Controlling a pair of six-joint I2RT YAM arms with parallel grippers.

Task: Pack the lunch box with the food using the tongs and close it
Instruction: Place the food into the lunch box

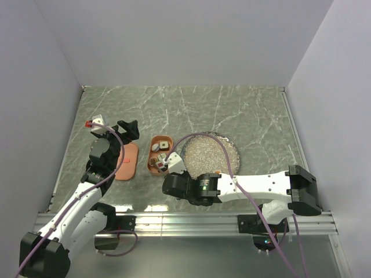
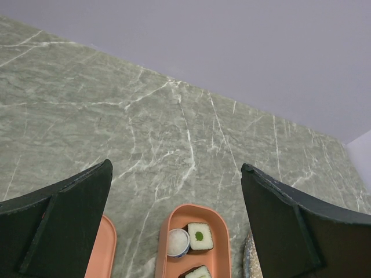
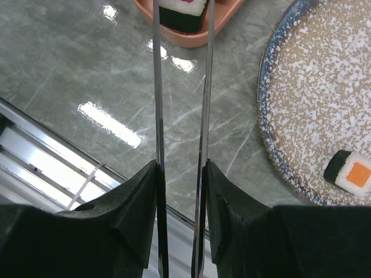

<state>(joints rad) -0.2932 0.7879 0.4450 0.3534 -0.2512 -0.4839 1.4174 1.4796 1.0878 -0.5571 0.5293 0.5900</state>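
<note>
Top, box: salmon-orange oblong plastic lunch box (image 1: pixel 150 157) holds several dark-edged food pieces (image 1: pixel 164 143), just ahead of right claw (image 1: pixel 167 168).
Top, lid: matching flat oval lid (image 1: pixel 126 162), red mark up, beside left claw (image 1: pixel 127 128), base side.
Left wrist, claw: spread wide, empty; box ahead between fingers, white round and green-centred pieces inside.
Right wrist, claw: clamped on long thin grey metal tongs (image 3: pixel 156 87); arms reach ahead over box end.
Right wrist, plate: round speckled grey plate (image 3: pixel 313 87) right of claw, one orange-centred piece (image 3: pixel 349 172).
</note>
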